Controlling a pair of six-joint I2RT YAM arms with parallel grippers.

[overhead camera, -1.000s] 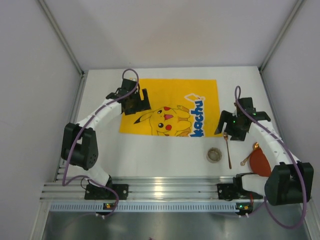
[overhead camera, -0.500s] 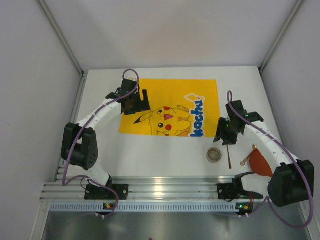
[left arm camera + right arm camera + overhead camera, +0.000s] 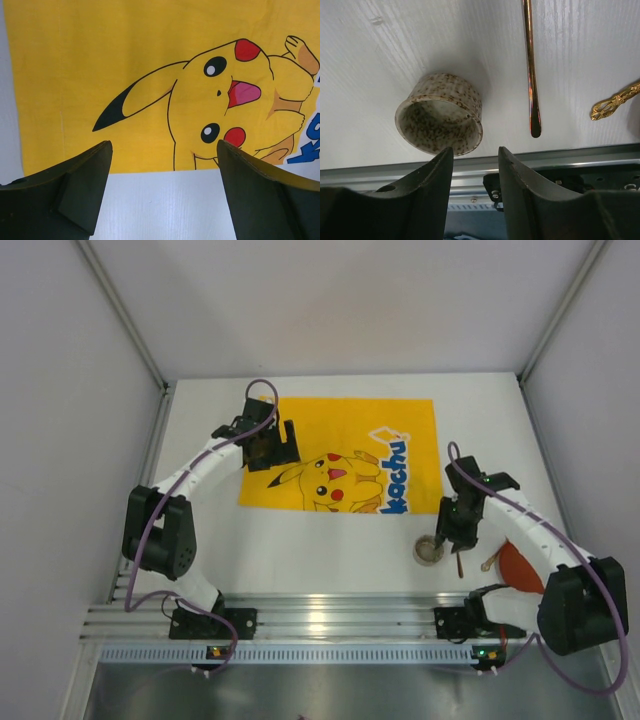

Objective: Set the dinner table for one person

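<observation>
Right gripper (image 3: 475,152) hangs low, jaws only narrowly apart and nothing between them. The speckled cup (image 3: 440,116) sits just ahead and left of them, a gold utensil (image 3: 531,75) ahead to the right. Left gripper (image 3: 164,146) gapes wide, empty, with the yellow mat (image 3: 75,75) ahead. Everything rests on the dinner table (image 3: 300,555). The mat's laid, but cup, cutlery and red plate (image 3: 520,570) sit off it, so the setting looks barely begun.
</observation>
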